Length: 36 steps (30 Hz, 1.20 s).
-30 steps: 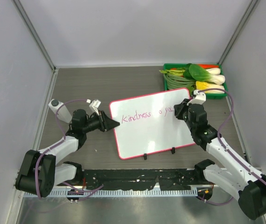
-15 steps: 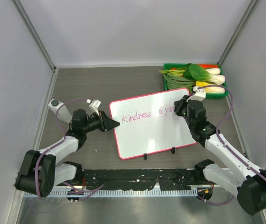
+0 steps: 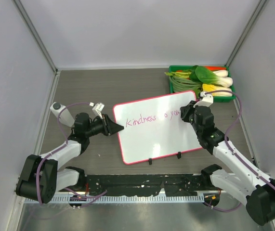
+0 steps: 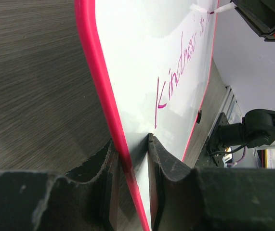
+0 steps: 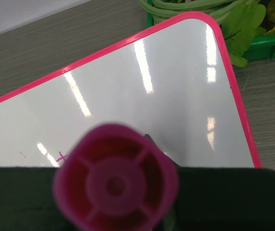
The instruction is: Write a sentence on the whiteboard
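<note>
The whiteboard (image 3: 159,132) is held up at a slant, with a pink frame and two black clips on its near edge. It also shows in the left wrist view (image 4: 147,72) and the right wrist view (image 5: 142,96). The sentence (image 3: 142,120) reads "Kindness" plus a few more pink letters (image 3: 172,114); it shows in the left wrist view too (image 4: 176,77). My left gripper (image 3: 118,127) is shut on the board's left edge (image 4: 130,159). My right gripper (image 3: 188,115) is shut on the pink marker (image 5: 115,178), whose tip (image 4: 214,10) touches the board at the last letters.
A green tray (image 3: 229,94) of vegetables stands at the back right, just beyond the board's far right corner; its greens show in the right wrist view (image 5: 243,24). Grey walls enclose the table on three sides.
My right gripper shifted slightly over the board's right part, up then back down, and the last pink letters changed a little. The left gripper and board have not moved.
</note>
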Motion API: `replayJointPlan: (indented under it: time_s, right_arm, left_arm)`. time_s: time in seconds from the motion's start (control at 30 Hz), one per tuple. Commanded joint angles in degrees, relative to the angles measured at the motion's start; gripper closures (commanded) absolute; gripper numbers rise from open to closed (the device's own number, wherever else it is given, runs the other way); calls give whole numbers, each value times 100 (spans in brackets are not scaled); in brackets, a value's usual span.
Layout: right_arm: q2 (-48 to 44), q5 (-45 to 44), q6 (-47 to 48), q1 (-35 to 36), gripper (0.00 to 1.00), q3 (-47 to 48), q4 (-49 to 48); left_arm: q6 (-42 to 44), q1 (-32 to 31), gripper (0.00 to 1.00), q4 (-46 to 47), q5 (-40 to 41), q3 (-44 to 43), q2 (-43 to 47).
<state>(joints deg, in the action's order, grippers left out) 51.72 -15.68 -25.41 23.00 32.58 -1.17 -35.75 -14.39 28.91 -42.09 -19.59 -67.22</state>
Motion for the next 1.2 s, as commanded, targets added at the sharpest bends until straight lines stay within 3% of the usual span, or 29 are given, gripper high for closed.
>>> replayJointPlan:
  time_s: [0.0, 0.83, 1.17]
  right_arm:
    - [-136, 39, 71, -33, 99, -103, 249]
    - [-189, -40, 132, -41, 99, 574, 170]
    - [-57, 478, -17, -349, 99, 469, -94]
  left_arm:
    - [420, -125, 100, -289, 78, -1, -72]
    - [420, -134, 100, -315, 60, -9, -45]
    - [446, -125, 100, -333, 51, -18, -37]
